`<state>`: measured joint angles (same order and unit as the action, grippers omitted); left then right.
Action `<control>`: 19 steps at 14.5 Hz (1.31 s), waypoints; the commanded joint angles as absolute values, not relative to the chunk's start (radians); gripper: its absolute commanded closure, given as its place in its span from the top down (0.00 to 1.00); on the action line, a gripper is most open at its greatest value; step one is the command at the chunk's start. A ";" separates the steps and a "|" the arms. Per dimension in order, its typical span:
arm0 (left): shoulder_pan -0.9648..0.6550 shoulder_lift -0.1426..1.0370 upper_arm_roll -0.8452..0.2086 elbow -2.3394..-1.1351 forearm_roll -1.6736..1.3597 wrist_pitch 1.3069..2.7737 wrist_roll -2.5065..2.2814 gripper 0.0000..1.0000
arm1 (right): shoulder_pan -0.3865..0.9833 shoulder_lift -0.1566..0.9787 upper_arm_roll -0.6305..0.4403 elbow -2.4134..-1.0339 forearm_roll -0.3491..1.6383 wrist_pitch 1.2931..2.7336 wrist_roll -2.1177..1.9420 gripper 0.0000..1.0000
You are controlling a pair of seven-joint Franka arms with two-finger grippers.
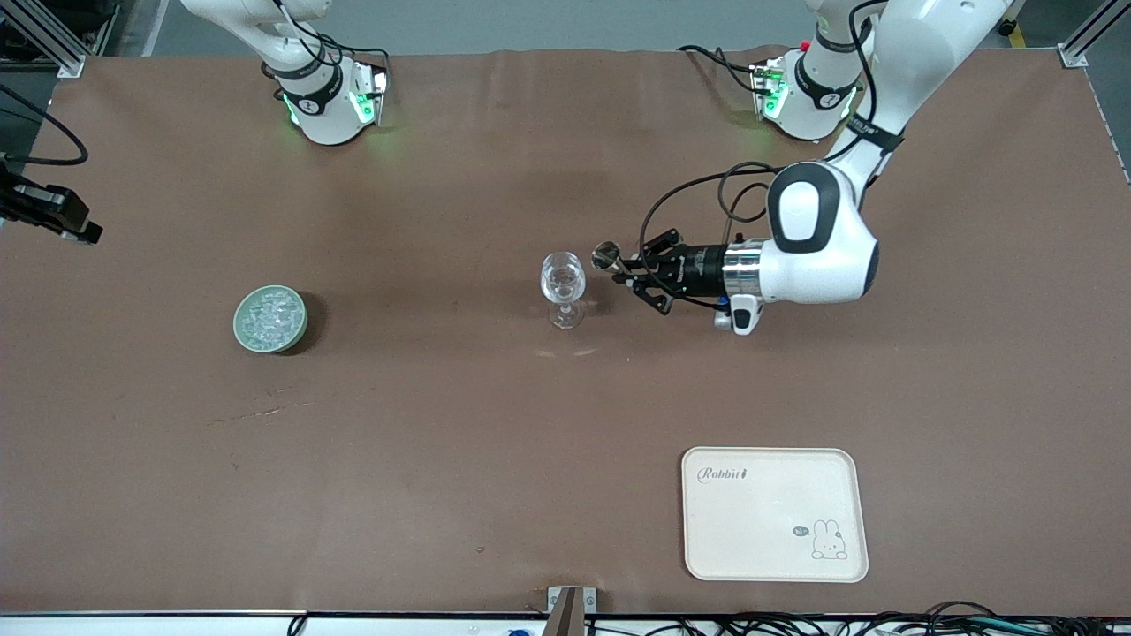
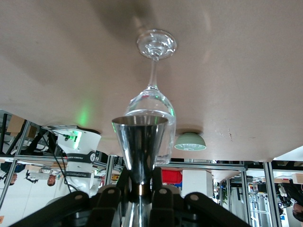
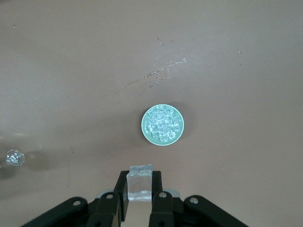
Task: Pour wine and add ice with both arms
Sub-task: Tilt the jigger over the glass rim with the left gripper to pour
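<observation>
My left gripper (image 1: 624, 266) is shut on the waist of the silvery jigger (image 1: 605, 255), held on its side with its mouth toward the clear stemmed glass (image 1: 563, 284), close by the glass's rim. In the left wrist view the jigger (image 2: 140, 146) sits between the fingers (image 2: 163, 203), with the glass (image 2: 152, 101) just past it. The wine itself does not show. My right gripper (image 3: 139, 189) shows at the left edge of the front view; it is shut on one clear ice cube (image 3: 139, 182), high over the table near the pale-green bowl (image 3: 145, 127) heaped with ice (image 3: 163, 124).
The bowl (image 1: 240, 329) of ice stands toward the right arm's end of the table, well apart from the glass. A cream tray (image 1: 773, 514) with a rabbit drawing lies nearer to the front camera. My right gripper (image 1: 44, 212) juts in at the table's edge.
</observation>
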<state>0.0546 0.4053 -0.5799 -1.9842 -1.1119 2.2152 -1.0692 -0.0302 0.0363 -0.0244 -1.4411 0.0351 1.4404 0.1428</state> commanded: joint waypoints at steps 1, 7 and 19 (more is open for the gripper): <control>0.054 0.451 -0.597 -1.945 -1.117 2.235 -1.062 0.00 | -0.031 0.012 -0.023 -1.470 0.031 1.442 0.144 0.00; 0.031 0.506 -0.598 -1.870 -0.951 2.235 -1.146 0.00 | -0.032 0.012 -0.023 -1.467 0.031 1.447 0.144 0.00; -0.012 0.523 -0.600 -1.822 -0.828 2.235 -1.264 0.00 | -0.031 0.012 -0.023 -1.466 0.031 1.448 0.146 0.00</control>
